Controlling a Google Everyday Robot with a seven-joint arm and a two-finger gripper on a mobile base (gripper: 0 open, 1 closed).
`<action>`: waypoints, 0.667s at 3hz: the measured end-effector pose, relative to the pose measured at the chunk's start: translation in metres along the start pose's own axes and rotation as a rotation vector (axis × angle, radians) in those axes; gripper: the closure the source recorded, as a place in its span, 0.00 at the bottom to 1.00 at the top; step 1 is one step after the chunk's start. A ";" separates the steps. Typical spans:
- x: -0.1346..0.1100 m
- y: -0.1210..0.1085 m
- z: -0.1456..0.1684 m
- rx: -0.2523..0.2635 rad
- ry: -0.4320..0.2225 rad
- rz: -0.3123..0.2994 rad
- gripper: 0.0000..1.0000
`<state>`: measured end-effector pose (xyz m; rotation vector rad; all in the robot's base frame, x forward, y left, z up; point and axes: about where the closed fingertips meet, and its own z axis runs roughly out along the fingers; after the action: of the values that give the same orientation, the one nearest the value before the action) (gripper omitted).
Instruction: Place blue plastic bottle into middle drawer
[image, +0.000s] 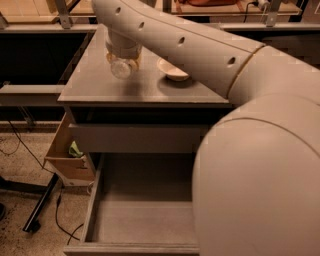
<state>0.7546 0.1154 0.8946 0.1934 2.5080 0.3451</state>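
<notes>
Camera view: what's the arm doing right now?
The robot's arm reaches over the cabinet top, its hand right at the blue plastic bottle, beside the beige bowl. Whether the hand grips the bottle can't be seen. The middle drawer below stands pulled open, and the bottle isn't in it yet.

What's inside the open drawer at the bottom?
The drawer shows only bare grey floor; the robot's body hides its right side. The bottle is up over the cabinet top, at the end effector.
</notes>
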 end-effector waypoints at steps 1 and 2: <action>0.013 -0.036 -0.038 -0.087 0.063 -0.041 1.00; 0.035 -0.072 -0.068 -0.198 0.121 -0.070 1.00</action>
<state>0.6821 0.0406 0.9084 0.0055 2.5707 0.5884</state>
